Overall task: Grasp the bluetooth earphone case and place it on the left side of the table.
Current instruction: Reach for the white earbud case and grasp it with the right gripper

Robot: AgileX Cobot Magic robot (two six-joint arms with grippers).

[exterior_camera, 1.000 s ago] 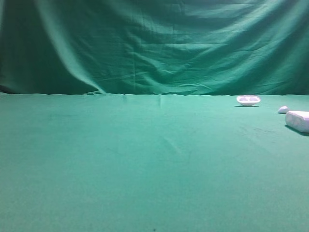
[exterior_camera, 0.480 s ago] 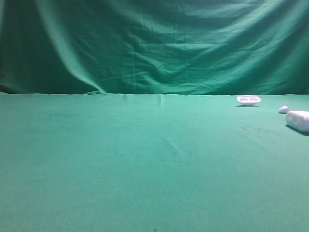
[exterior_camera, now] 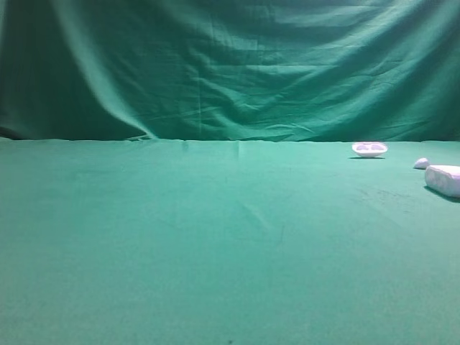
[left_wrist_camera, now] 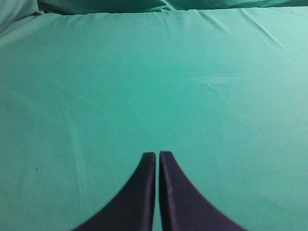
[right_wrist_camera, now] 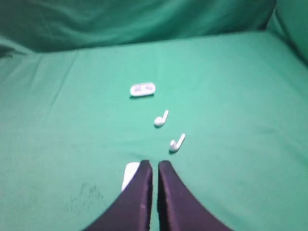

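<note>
The left wrist view looks down along the left gripper (left_wrist_camera: 157, 154) onto the tabletop (left_wrist_camera: 159, 86), which is covered in green cloth. The two dark fingers (left_wrist_camera: 144, 192) rise from the bottom edge of the picture and taper to narrow tips, with only a thin sliver of green showing between them, so they stand almost together and hold nothing. The cloth shows soft wrinkles and a few raised creases toward the far right corner. At the far edge the cloth folds up into darker green drapery (left_wrist_camera: 96, 6).
</note>
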